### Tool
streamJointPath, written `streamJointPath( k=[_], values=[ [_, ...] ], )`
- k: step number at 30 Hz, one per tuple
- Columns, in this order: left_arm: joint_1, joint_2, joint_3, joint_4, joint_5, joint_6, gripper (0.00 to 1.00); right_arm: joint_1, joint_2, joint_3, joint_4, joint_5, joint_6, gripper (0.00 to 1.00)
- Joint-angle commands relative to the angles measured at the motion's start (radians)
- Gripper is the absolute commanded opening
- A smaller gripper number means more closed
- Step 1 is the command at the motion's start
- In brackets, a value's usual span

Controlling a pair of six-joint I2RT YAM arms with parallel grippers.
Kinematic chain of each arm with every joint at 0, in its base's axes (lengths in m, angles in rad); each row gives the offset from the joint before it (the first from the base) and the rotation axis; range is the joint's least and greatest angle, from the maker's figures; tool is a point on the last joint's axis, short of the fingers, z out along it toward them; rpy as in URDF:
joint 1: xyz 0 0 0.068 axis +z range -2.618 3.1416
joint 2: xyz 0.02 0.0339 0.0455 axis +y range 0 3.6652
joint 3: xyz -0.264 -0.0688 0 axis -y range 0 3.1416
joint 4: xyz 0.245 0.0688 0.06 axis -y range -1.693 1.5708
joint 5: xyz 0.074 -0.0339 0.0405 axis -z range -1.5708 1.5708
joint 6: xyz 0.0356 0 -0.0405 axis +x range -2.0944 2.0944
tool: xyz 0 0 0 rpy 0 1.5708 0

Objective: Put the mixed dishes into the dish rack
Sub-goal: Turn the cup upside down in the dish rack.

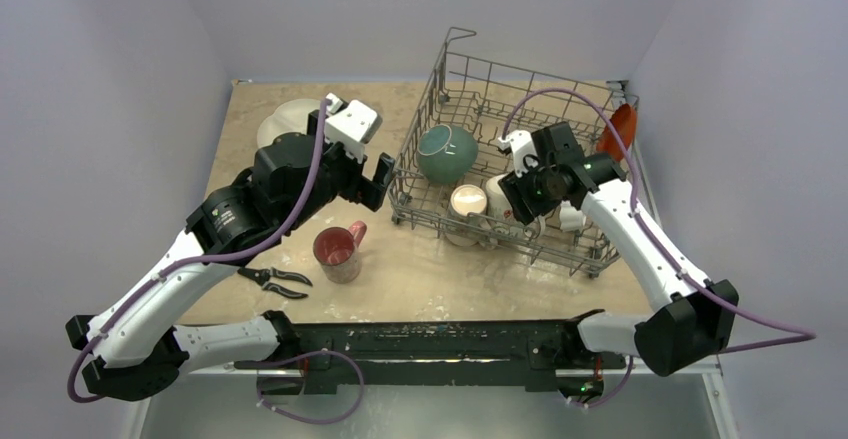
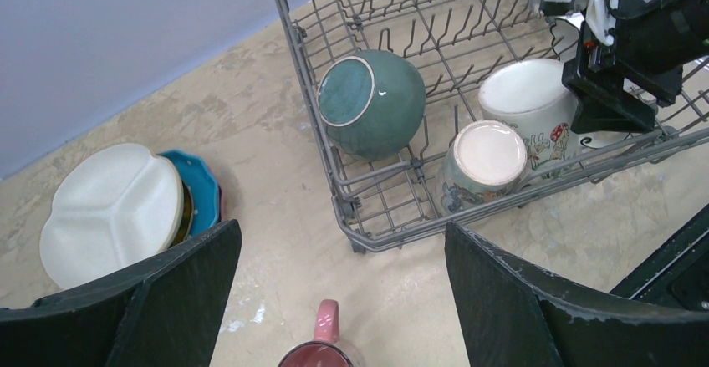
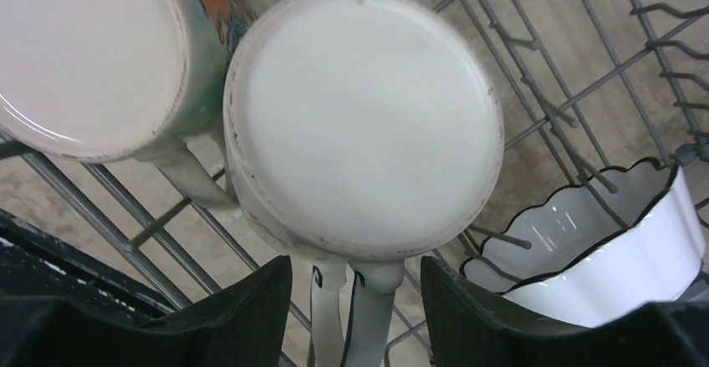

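The grey wire dish rack [image 1: 560, 244] stands at the back right. In it lie a teal bowl [image 1: 446, 152], a patterned cream mug [image 1: 468, 201] bottom up, a second cream mug [image 3: 364, 116] bottom up, and a small white bowl [image 3: 602, 242]. My right gripper [image 3: 355, 271] is open inside the rack, its fingers on either side of the second mug's handle [image 3: 368, 313] without touching it. My left gripper [image 2: 341, 229] is open and empty, above the table left of the rack. A red mug [image 1: 337, 249] stands upright below it. A white divided plate [image 2: 109, 208] tops a stack with a blue plate [image 2: 203, 191].
Black-handled pliers [image 1: 275, 279] lie on the table near the front left. An orange plate [image 1: 618, 129] leans at the rack's far right side. The plate stack [image 1: 285, 119] sits at the back left, behind my left arm.
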Motion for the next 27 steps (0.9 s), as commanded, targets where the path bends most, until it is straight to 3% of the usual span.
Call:
streamJointPath(
  k=[1, 4, 10, 12, 19, 23, 27],
  values=[
    [0.006, -0.013, 0.036, 0.004, 0.01, -0.02, 0.9, 0.022, -0.037, -0.06, -0.021, 0.073, -0.083, 0.56],
    [0.006, -0.008, 0.037, 0.009, 0.019, -0.024, 0.9, 0.055, -0.066, -0.127, 0.004, 0.103, -0.092, 0.47],
    [0.006, -0.002, 0.039, 0.013, 0.036, -0.029, 0.9, 0.112, -0.078, -0.234, 0.084, 0.188, -0.074, 0.06],
    [0.007, -0.004, 0.039, 0.01, 0.04, -0.032, 0.9, 0.115, -0.078, -0.244, 0.109, 0.234, -0.064, 0.0],
    [0.006, -0.014, 0.029, 0.011, 0.037, -0.035, 0.9, 0.133, -0.123, -0.282, 0.176, 0.387, -0.044, 0.02],
    [0.006, -0.017, 0.024, 0.016, 0.036, -0.035, 0.9, 0.135, -0.135, -0.266, 0.132, 0.269, -0.072, 0.37],
    [0.006, -0.017, 0.023, 0.019, 0.035, -0.033, 0.9, 0.136, -0.158, -0.223, 0.071, 0.153, -0.087, 0.55]
  ],
)
